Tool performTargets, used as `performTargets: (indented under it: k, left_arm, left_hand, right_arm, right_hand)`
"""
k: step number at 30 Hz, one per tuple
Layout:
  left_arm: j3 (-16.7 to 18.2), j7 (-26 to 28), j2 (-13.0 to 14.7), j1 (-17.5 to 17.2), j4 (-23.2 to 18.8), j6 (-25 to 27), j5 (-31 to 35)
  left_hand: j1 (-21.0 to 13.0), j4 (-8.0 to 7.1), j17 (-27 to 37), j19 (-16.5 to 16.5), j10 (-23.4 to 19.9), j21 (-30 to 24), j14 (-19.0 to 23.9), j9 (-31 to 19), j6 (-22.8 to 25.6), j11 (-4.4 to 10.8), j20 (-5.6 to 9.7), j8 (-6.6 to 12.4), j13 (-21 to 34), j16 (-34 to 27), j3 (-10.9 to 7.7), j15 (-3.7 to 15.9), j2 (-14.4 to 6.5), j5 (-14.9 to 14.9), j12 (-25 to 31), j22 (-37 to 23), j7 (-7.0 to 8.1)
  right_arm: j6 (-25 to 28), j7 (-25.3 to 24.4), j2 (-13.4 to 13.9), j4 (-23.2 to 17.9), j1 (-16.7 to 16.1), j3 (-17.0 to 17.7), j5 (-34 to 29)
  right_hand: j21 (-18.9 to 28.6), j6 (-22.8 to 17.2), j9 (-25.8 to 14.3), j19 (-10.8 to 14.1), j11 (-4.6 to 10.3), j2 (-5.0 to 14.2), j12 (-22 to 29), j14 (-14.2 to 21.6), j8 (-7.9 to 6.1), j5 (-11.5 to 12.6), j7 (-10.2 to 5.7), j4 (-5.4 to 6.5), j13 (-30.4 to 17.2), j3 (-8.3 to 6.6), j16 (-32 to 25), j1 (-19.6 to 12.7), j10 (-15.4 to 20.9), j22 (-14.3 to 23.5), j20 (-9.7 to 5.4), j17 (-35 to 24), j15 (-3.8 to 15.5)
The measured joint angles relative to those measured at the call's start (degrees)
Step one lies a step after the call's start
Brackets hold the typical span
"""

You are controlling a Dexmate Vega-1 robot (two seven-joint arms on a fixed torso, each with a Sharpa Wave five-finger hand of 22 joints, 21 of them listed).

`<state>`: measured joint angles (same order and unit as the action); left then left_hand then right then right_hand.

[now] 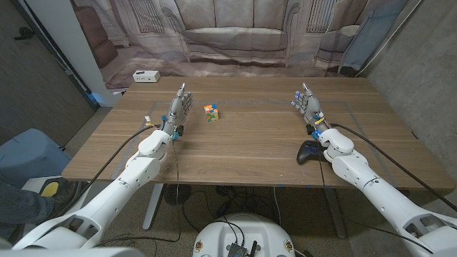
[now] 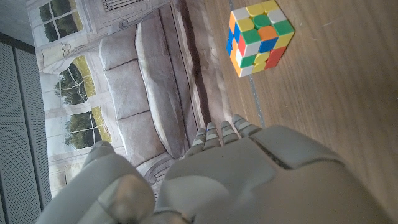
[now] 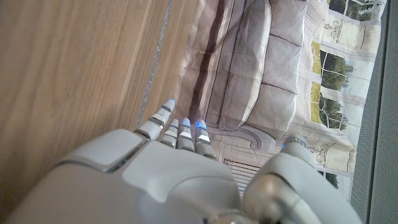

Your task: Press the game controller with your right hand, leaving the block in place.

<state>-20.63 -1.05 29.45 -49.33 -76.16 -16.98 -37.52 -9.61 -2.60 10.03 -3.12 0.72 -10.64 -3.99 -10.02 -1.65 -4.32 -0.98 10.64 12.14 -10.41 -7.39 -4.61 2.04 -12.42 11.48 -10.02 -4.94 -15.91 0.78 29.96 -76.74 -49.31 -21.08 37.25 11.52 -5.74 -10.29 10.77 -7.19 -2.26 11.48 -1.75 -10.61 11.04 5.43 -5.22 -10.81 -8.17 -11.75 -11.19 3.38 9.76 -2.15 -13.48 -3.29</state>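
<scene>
A black game controller point(image 1: 310, 153) lies near the table's front edge on the right, partly tucked under my right forearm. My right hand point(image 1: 308, 104) stands well beyond it toward the far side, fingers apart and holding nothing; its palm point(image 3: 155, 180) is seen in the right wrist view. A multicoloured cube block point(image 1: 211, 113) sits at the table's far middle, also seen as the cube point(image 2: 258, 36) in the left wrist view. My left hand point(image 1: 179, 107) stands just left of the cube, apart from it, fingers spread and empty.
The wooden table point(image 1: 243, 146) spans the view. A white power strip point(image 1: 146, 76) lies beyond the far left corner. A printed sofa backdrop point(image 1: 235, 36) hangs behind the table. Cables run along both forearms.
</scene>
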Motion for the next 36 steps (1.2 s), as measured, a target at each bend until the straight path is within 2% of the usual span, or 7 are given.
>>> performTargets:
  k: [8,16,26,31,33,34,36]
  left_arm:
    - [0.5,1.2,0.6,-1.4,-2.3,-0.2,0.0]
    - [0.8,2.0,1.5,-2.6,-4.4,-0.2,0.3]
    - [1.7,2.6,3.2,-4.7,-7.5,0.1,0.4]
    - [2.3,2.9,4.1,-6.0,-9.0,0.1,0.5]
    - [2.5,2.9,4.5,-6.5,-9.7,0.1,0.5]
    - [2.6,3.3,4.7,-6.7,-10.0,0.4,0.5]
    - [2.8,3.3,5.1,-7.2,-10.5,0.4,0.5]
  left_hand:
    - [-0.4,0.1,0.0,0.0,-0.3,0.0,0.0,0.0,0.0,-0.31,0.0,0.0,-0.1,0.0,-0.1,0.0,-0.2,0.0,0.0,0.0,0.0]
    - [-0.4,0.23,0.0,0.0,-0.6,-0.4,0.3,0.0,0.3,-0.57,0.01,0.0,-0.2,-0.2,-0.23,-0.31,-0.2,0.0,0.0,0.0,-0.3]
    - [-0.7,0.23,0.0,0.0,-0.8,-0.4,0.5,0.0,0.8,-0.39,0.01,0.0,-0.4,-0.2,-0.23,-0.1,-0.5,0.0,0.4,0.0,-0.45]
    - [-0.7,0.42,0.0,1.2,-2.2,-0.7,2.1,0.0,1.7,-0.69,-0.4,0.44,-0.4,-0.6,-0.42,-0.39,-0.5,0.0,0.8,0.0,-0.38]
    - [-1.0,0.45,0.0,1.7,-2.5,-1.1,2.6,0.0,2.1,-0.41,-0.16,0.44,-0.7,-0.8,-0.46,-0.55,-0.8,0.0,0.8,0.0,-0.39]
    - [-1.0,0.45,0.0,1.7,-2.9,-1.1,2.9,0.0,2.3,-0.58,-0.16,0.44,-0.7,-0.8,-0.46,-0.4,-0.8,0.0,0.8,0.0,-0.59]
    - [-1.0,0.45,0.0,2.0,-3.0,-1.1,3.2,0.0,2.3,-0.49,-0.45,0.44,-0.7,-0.8,-0.46,-0.49,-0.8,0.0,1.2,0.0,-0.56]
  right_arm:
    - [-0.2,-0.1,0.1,-1.0,-1.0,0.3,0.0]
    - [-2.2,0.0,0.3,-2.0,-2.1,0.8,-0.1]
    - [-3.9,-0.7,0.9,-3.6,-3.2,1.3,-0.8]
    - [-4.2,-1.0,1.3,-4.5,-3.6,1.4,-1.4]
    - [-4.3,-1.1,1.3,-4.5,-3.6,1.4,-1.6]
    - [-4.4,-1.1,2.2,-6.2,-4.6,1.7,-1.7]
    - [-4.6,-1.1,2.2,-6.2,-4.6,1.7,-1.8]
  right_hand:
    - [0.0,-0.4,0.0,0.0,-0.61,0.0,0.4,0.3,-0.21,0.0,-0.41,0.0,0.0,0.0,0.0,0.0,0.6,0.0,0.0,0.2,-0.3]
    - [0.0,-0.9,0.0,0.6,0.03,0.0,0.4,0.8,-0.43,0.0,-0.31,0.0,0.0,0.0,-0.3,0.0,1.2,0.0,0.01,0.2,-0.39]
    - [0.2,-1.5,0.0,1.6,0.02,0.0,0.4,1.8,-0.66,0.0,-0.32,0.0,0.0,0.0,-0.6,0.0,2.3,0.0,-0.06,0.4,-0.06]
    - [0.4,-2.7,0.0,1.9,-0.18,0.0,0.4,2.2,-0.66,0.0,-0.21,0.01,0.0,0.0,-0.6,0.0,2.7,0.0,0.1,0.4,0.14]
    - [0.4,-3.3,0.0,2.3,-0.19,0.01,0.4,2.3,-1.06,0.0,-0.02,0.01,0.0,0.0,-0.6,0.0,3.1,0.0,0.16,0.4,0.22]
    - [0.4,-3.5,0.0,2.4,-0.19,0.0,0.4,2.3,-1.06,0.0,-0.22,0.01,0.0,0.0,-0.6,0.0,3.1,0.0,0.11,0.4,0.23]
    - [0.4,-3.7,0.0,2.6,-0.19,0.0,0.4,2.5,-1.28,0.0,-0.42,0.01,0.0,0.01,-0.6,0.0,3.1,0.0,0.11,0.4,0.01]
